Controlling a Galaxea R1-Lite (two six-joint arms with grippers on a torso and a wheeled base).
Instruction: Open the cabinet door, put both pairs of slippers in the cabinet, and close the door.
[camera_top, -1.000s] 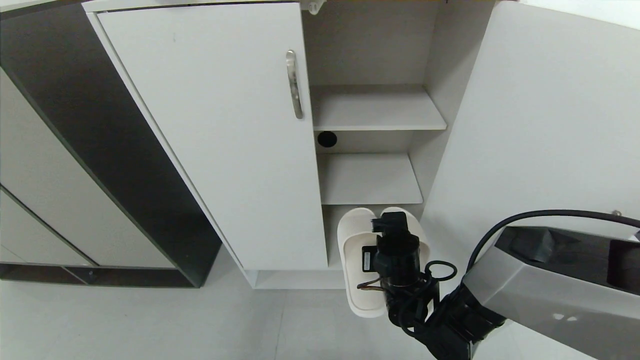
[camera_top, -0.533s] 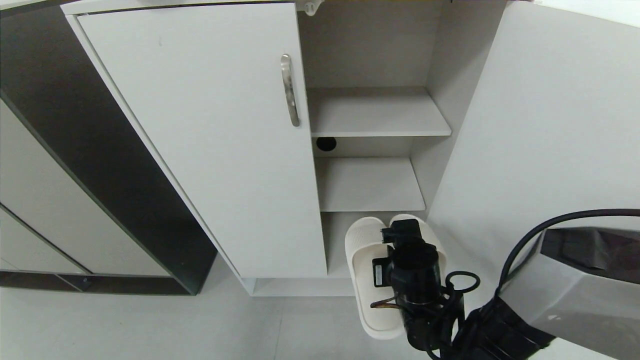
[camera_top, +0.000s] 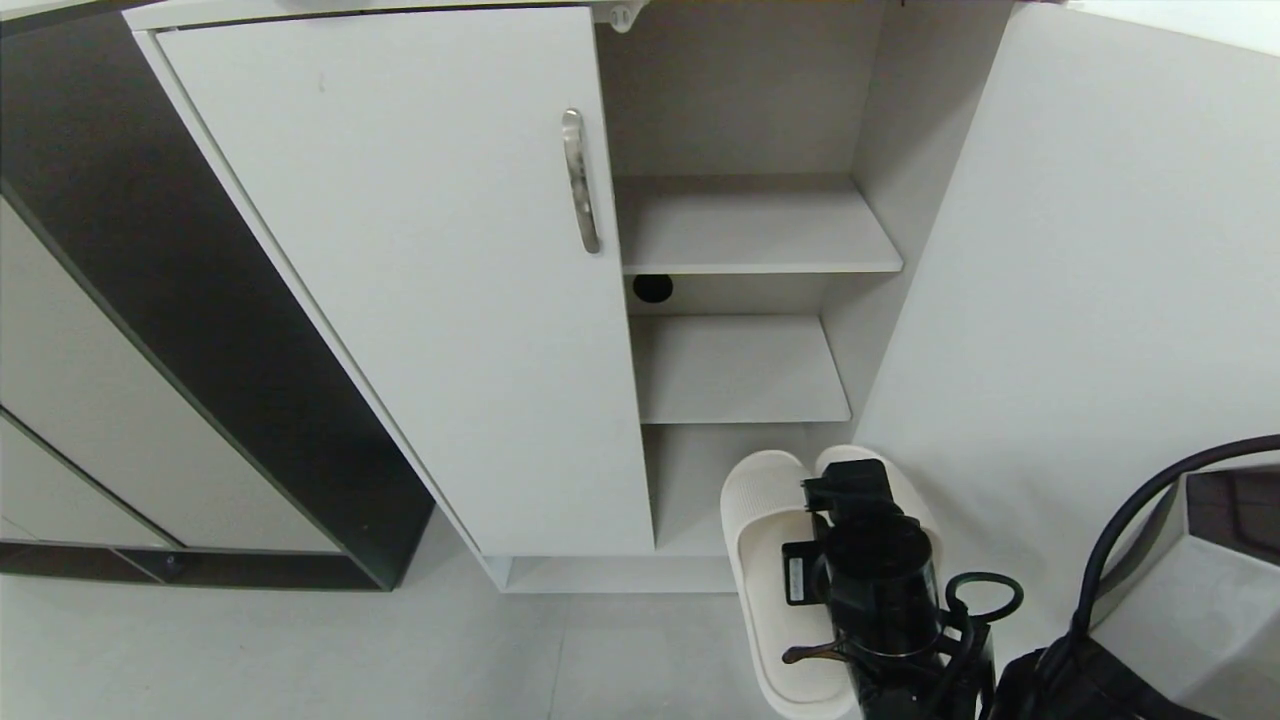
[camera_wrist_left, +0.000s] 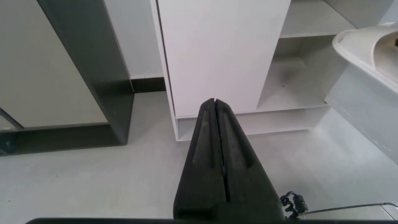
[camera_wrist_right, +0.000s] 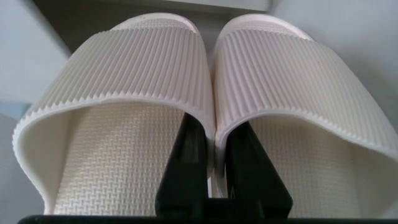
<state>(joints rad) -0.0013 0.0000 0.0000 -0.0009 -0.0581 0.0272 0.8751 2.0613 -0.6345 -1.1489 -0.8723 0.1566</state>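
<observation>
Slippers (camera_top: 770, 560), seemingly a light, soft foam pair (ribbed, so likely grippy), hang at the cabinet's (camera_top: 600, 575) bottom front edge, adjoining inner walls pinched by the right gripper (camera_wrist_right: 216, 149); left gripper (camera_wrist_left: 214, 109) closed, empty.

Pale grey tiled floor (camera_top: 300, 650) crossed by a thin grout line (camera_top: 556, 660), tall dark charcoal side panel (camera_top: 200, 300) slanting across the left, glossy off-white wall panels (camera_top: 80, 350) at far left beside it, dark plinth strip (camera_top: 250, 565) meeting the floor
</observation>
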